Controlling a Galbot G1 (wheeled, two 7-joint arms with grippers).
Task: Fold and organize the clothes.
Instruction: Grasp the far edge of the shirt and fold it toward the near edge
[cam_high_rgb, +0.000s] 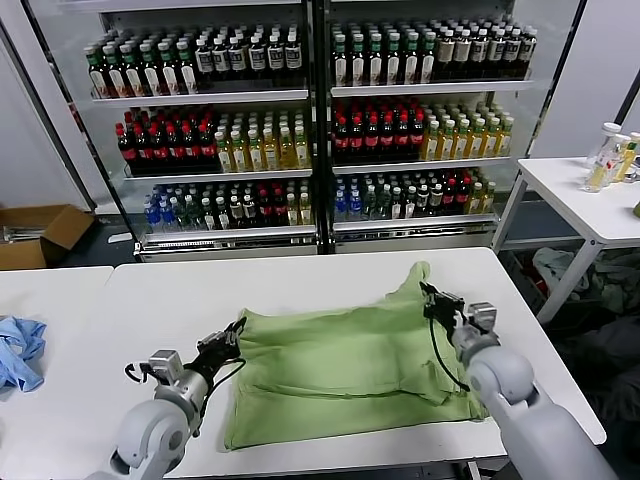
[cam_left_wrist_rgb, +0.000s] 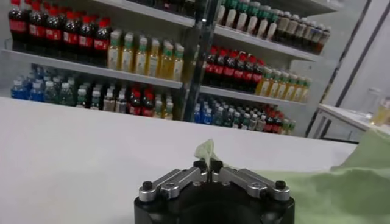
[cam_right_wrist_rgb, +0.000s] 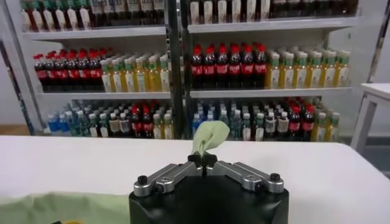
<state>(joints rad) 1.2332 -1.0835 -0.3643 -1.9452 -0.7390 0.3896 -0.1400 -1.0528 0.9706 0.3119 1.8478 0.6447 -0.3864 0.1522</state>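
A light blue cloth (cam_high_rgb: 20, 352) lies crumpled at the left edge of the neighbouring table, well apart from the work. On the main white table (cam_high_rgb: 300, 285), the left gripper (cam_high_rgb: 233, 333) sits at the left edge of the light green shirt (cam_high_rgb: 350, 365), its fingers pressed together on a small tuft of the fabric; the left wrist view confirms this, showing the left gripper's (cam_left_wrist_rgb: 208, 165) tips closed with green cloth poking up between them. The shirt lies spread across the middle of the table, partly folded, with a horizontal crease across its lower half. At its far right corner, the right gripper (cam_high_rgb: 430, 297) pinches the fabric and lifts it into a peak. Bottle shelves (cam_high_rgb: 310, 120) stand behind the table.
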